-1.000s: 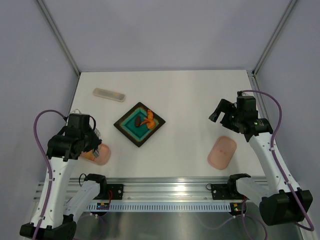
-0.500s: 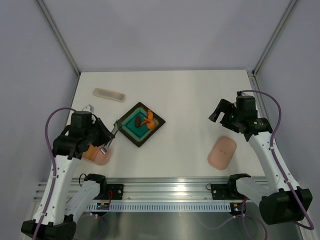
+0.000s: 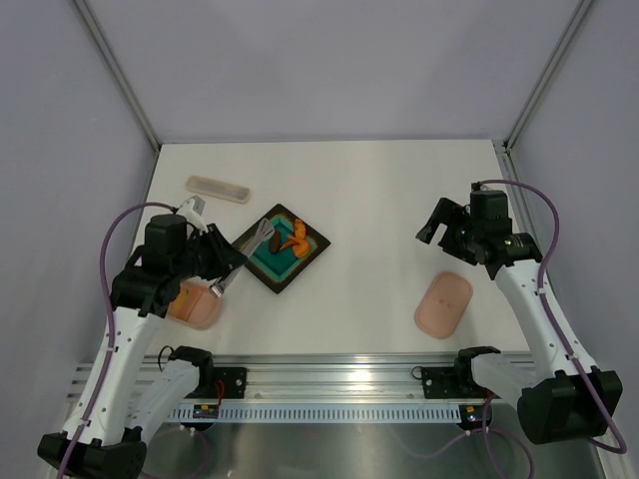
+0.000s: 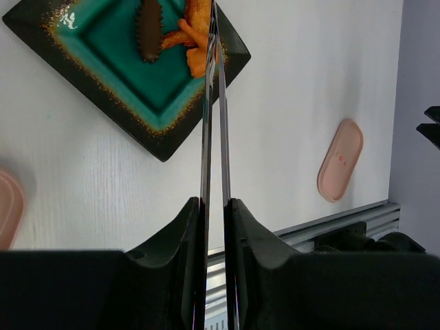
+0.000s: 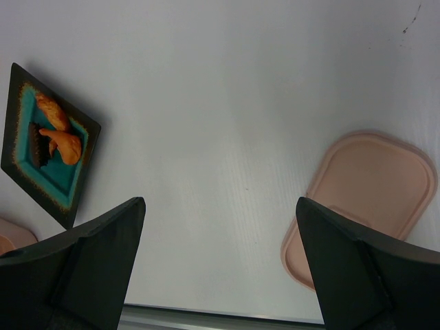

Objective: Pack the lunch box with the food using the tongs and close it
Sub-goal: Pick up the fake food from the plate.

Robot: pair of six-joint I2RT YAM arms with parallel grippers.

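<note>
the left gripper (image 4: 213, 206) squeezes the silver tongs (image 4: 211, 117). their two arms are almost together, tips in the air over the dark tray, short of the orange shrimp (image 4: 196, 60). the pink lunch box (image 3: 196, 306) sits by that arm. the right gripper (image 3: 440, 226) is wide open, near the lid (image 3: 443, 303).

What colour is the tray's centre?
Teal on the tray, inside a dark rim with orange speckles. It shows best in the left wrist view.
</note>
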